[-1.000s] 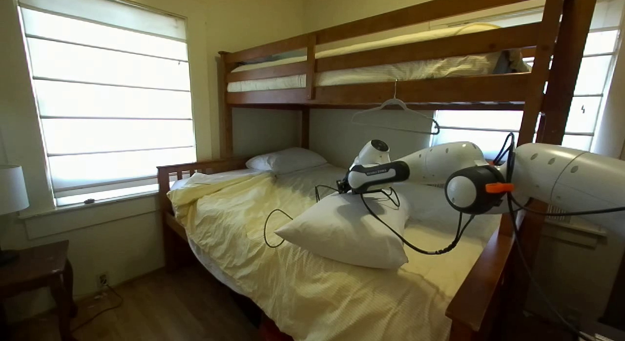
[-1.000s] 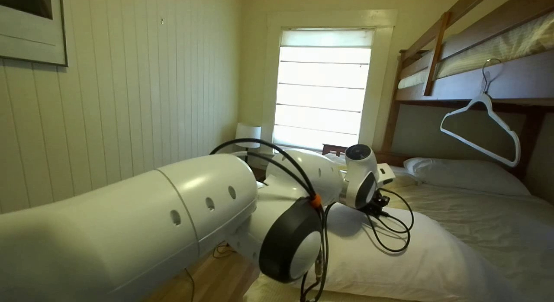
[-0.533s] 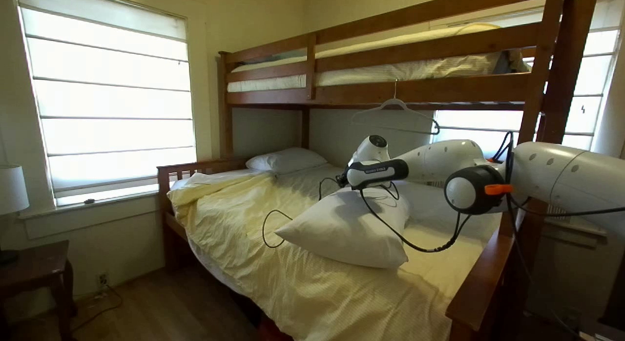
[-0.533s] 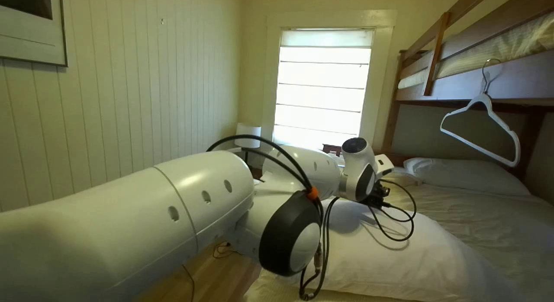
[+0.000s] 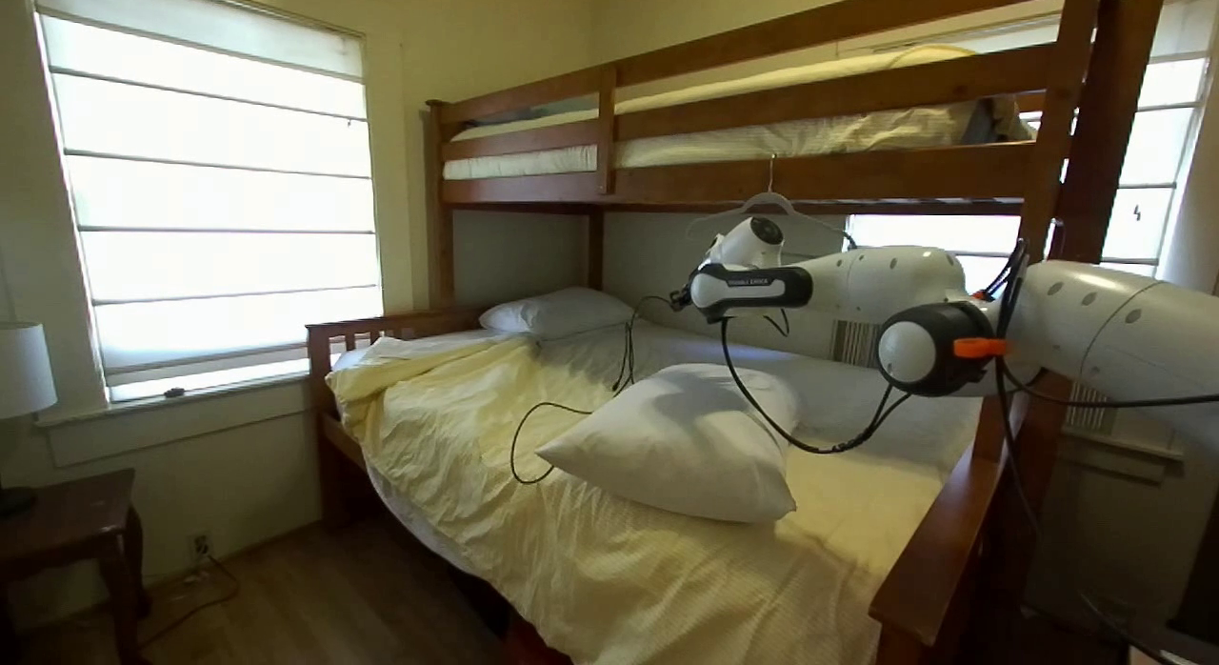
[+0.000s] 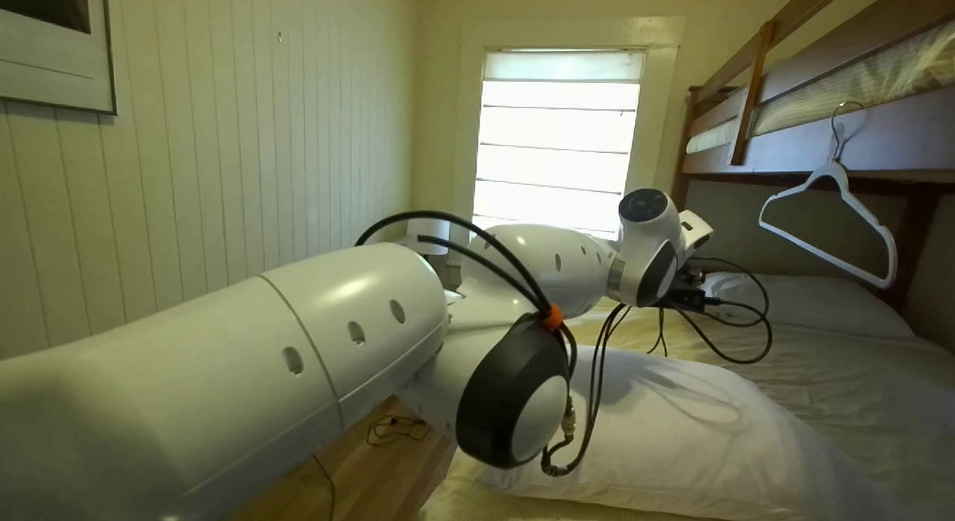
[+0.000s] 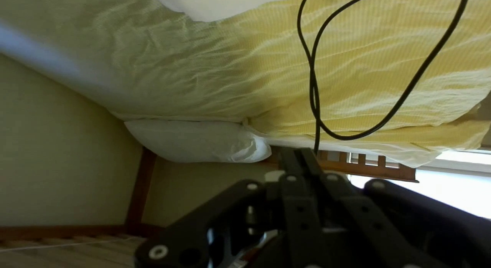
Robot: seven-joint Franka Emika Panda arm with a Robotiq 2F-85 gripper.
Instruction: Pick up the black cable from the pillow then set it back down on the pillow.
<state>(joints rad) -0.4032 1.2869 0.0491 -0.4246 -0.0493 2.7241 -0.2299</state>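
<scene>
My gripper (image 7: 298,151) is above the bed with its fingers together, pinching the black cable (image 7: 345,138). In the wrist view the cord runs up to the fingertips; the pinch point itself is hidden. An exterior view shows the cable (image 5: 629,351) hanging from the gripper (image 5: 678,299) past the far side of the pillow (image 5: 667,446), with a loop lying on the yellow duvet near its pointed corner. Part of the cord is hidden behind the pillow. The plump cream-white pillow (image 6: 671,446) lies beneath the raised arm, apart from the gripper.
A flatter grey-white pillow (image 5: 562,312) lies at the bed's far end. A white hanger (image 6: 828,222) hangs from the upper bunk's rail (image 5: 819,174), close above the arm. The arm's own thicker cables (image 5: 752,408) dangle over the pillow. A wooden bed end (image 5: 938,541) stands near.
The arm has risen clear of the pillow, carrying the cable up, so a longer stretch now hangs from the gripper. The loop on the duvet has shifted slightly. The pillow stayed put.
</scene>
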